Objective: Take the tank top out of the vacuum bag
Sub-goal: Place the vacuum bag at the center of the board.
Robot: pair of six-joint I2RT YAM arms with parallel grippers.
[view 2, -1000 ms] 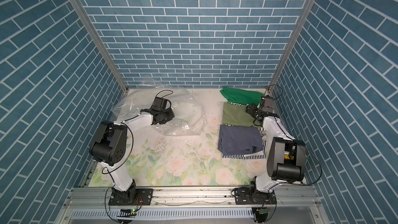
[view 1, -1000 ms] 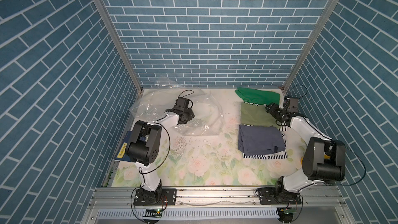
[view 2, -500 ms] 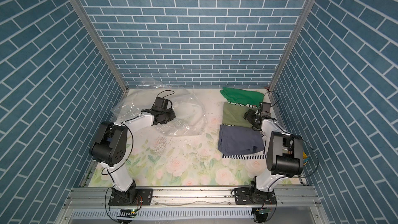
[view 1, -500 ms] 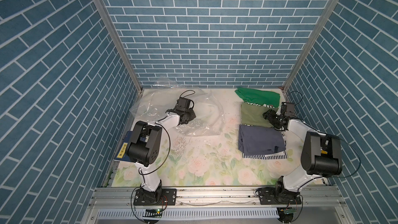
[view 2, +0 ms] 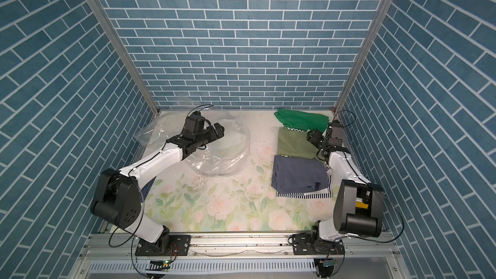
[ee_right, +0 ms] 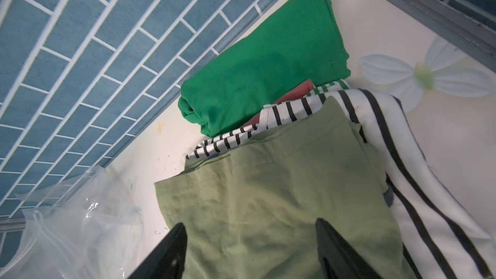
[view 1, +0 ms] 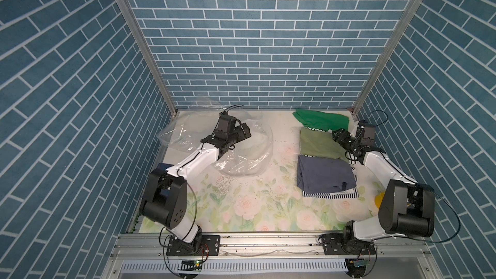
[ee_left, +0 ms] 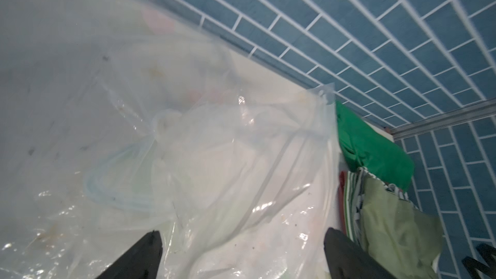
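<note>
Floral mat [view 1: 241,210], L tool [view 1: 244,133] open, over bag [view 1: 241,166]

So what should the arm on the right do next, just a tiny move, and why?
Probably lift the right gripper up and away from the olive garment. Its jaws stand open, holding nothing, and the garment already lies flat outside the vacuum bag. The left gripper is open over the bag too. Whether anything is inside it, I cannot tell.

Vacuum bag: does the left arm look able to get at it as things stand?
Probably yes. The left gripper is open right above the vacuum bag, with nothing showing between them. The folded garments lie apart, on the right arm's side.
</note>
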